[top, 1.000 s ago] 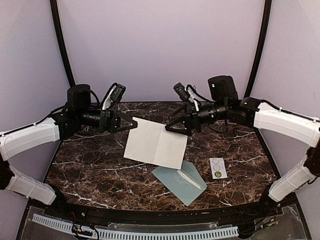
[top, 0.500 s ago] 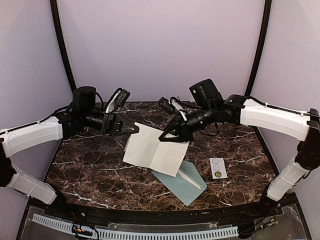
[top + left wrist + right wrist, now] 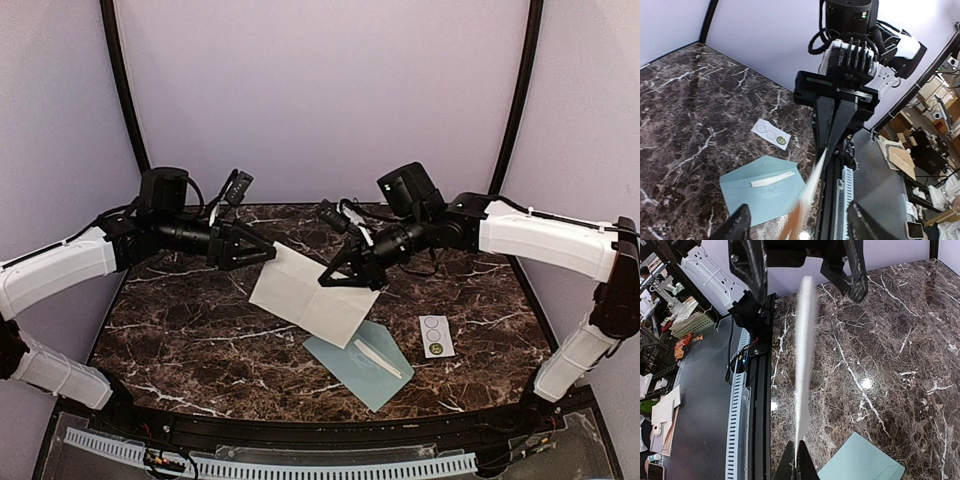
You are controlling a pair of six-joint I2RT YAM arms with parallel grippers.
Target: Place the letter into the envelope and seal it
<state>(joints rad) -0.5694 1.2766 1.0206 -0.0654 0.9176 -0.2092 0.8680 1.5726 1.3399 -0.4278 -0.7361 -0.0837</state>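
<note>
Above the surface (image 3: 180, 330), the letter (image 3: 305, 300) hangs clamped in the right tool (image 3: 328, 282); the left tool (image 3: 270, 254) gapes around its 10 o'clock corner, seemingly without contact; the envelope (image 3: 368, 376) lies at 5 o'clock, nearer the right arm (image 3: 540, 235).

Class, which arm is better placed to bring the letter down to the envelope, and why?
Right. The right gripper is shut on the letter, the left gripper is open, and the envelope lies nearer the right one.
</note>
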